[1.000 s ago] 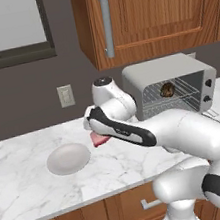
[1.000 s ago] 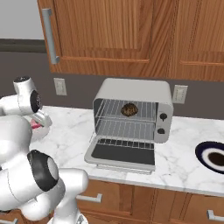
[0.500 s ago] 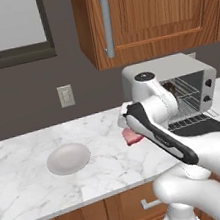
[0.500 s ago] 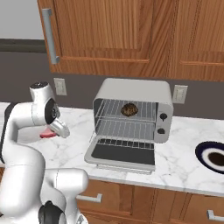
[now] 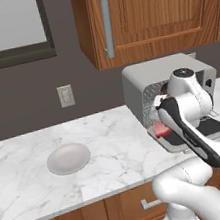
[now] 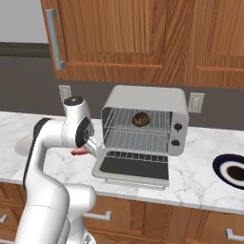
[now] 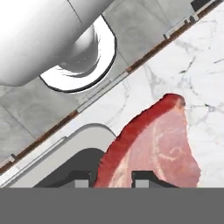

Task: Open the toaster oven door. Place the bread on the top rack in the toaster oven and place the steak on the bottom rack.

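Observation:
The toaster oven (image 6: 145, 97) stands on the counter with its door (image 6: 133, 166) folded down flat. A dark-brown bread (image 6: 140, 119) lies on the top rack (image 6: 118, 125); the bottom rack (image 6: 138, 142) below it is bare. My gripper (image 6: 84, 149) hovers just left of the open door, shut on the pink-red steak (image 6: 77, 152). In the hand view the steak (image 7: 153, 146) sticks out from between the fingertips (image 7: 144, 178), above the marble. From the left base view the steak (image 5: 160, 129) hangs in front of the oven (image 5: 147, 75), partly behind my arm.
A pale round plate (image 5: 68, 158) sits on the marble counter (image 5: 110, 132) to the left. A dark dish (image 6: 233, 171) stands at the far right. Wooden wall cabinets (image 6: 143, 38) hang close above the oven. The counter's front edge (image 7: 148, 54) runs beneath the hand.
The arm has swung to the right, carrying the steak from just right of the pale plate to the left side of the open oven door. The bread and door have not moved.

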Available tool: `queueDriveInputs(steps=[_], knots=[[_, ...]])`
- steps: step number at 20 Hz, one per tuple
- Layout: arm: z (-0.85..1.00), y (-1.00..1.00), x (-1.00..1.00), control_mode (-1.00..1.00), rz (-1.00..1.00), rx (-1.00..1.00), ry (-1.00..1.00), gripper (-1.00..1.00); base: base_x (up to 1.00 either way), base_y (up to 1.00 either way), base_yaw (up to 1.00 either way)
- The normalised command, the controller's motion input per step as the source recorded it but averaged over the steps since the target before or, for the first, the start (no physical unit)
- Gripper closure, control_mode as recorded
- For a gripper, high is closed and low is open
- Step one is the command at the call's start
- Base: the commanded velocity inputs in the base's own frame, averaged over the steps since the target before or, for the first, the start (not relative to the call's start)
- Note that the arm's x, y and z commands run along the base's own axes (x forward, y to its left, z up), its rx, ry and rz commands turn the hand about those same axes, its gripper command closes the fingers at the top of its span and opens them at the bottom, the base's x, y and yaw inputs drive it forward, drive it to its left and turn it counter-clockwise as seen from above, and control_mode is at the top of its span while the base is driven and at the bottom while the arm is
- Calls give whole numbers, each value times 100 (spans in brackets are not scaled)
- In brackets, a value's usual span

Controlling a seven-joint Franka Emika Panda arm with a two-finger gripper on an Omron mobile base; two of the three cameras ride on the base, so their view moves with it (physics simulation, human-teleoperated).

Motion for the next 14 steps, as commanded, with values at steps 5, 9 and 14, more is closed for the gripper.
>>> queueDriveInputs(steps=[5, 9, 14], knots=[[-15, -82, 42, -100, -1, 2, 0, 100, 0, 0, 0], [0, -87, 59, -100, -4, 7, -2, 100, 0, 0, 0], [-16, -38, 61, -100, -6, 2, -8, 100, 0, 0, 0]])
